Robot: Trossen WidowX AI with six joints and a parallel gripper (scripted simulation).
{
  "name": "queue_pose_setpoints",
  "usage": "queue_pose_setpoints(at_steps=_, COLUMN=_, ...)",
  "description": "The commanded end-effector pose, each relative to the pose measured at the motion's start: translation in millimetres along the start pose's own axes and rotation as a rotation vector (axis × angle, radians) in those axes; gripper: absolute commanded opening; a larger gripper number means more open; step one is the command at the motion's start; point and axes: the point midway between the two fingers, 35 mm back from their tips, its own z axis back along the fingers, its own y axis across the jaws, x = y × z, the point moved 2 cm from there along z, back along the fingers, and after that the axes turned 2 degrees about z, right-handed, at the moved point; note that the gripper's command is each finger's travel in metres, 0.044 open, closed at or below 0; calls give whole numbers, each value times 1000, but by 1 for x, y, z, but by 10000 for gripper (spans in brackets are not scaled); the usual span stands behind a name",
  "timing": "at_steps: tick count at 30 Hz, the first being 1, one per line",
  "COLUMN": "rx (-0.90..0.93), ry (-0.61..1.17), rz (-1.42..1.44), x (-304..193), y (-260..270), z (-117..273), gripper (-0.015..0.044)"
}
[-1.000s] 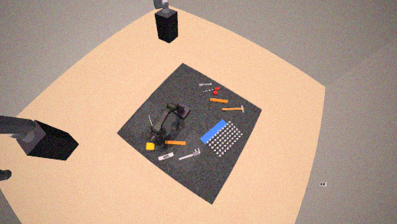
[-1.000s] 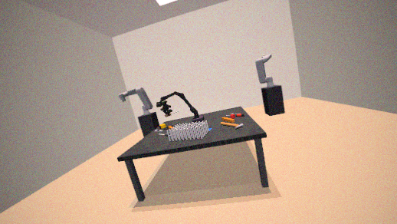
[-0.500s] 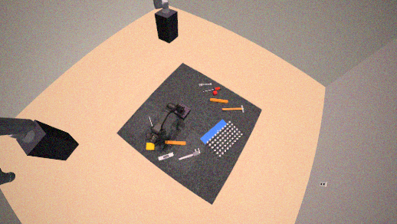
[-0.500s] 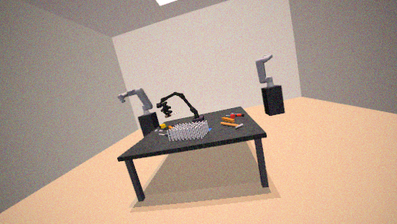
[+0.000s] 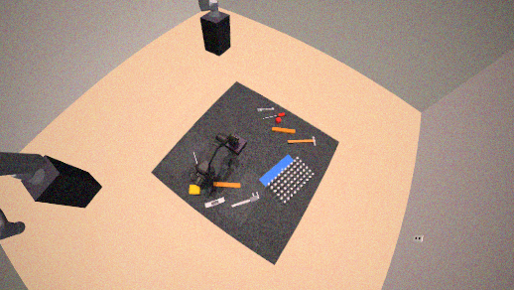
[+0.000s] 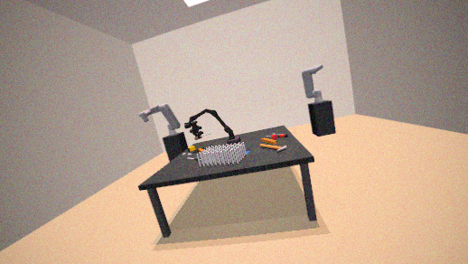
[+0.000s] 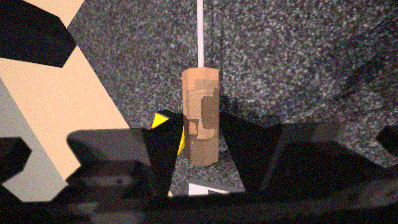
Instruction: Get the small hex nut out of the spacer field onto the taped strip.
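Note:
My gripper (image 5: 202, 175) (image 6: 197, 136) (image 7: 201, 116) is shut on the tan handle of a tool (image 7: 201, 82). The tool's thin pale rod (image 5: 195, 158) (image 7: 200, 35) sticks out ahead of the fingers. The gripper hangs above the table, on the yellow block's side, well away from the spacers. The metal spacers (image 5: 291, 180) (image 6: 221, 155) stand in a dense block of rows. The blue taped strip (image 5: 276, 170) (image 6: 248, 153) lies along their front side. The hex nut cannot be made out in any view.
Near the gripper are a yellow block (image 5: 194, 190) (image 6: 191, 148) (image 7: 160, 120), an orange bar (image 5: 227, 185), a white flat piece (image 5: 214, 202) and a grey tool (image 5: 244, 201). Across the table lie another orange bar (image 5: 284, 130), a hammer (image 5: 300, 141) and a red-handled tool (image 5: 281, 114).

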Motion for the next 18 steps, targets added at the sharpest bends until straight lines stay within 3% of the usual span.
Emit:
queue_pose_setpoints(at_steps=1, rx=0, ry=-8, rz=-3, x=0, y=-2, z=-5, gripper=0)
queue_pose_setpoints(at_steps=18, rx=0, ry=-8, rz=-3, x=-5, y=-5, z=-19, gripper=0)
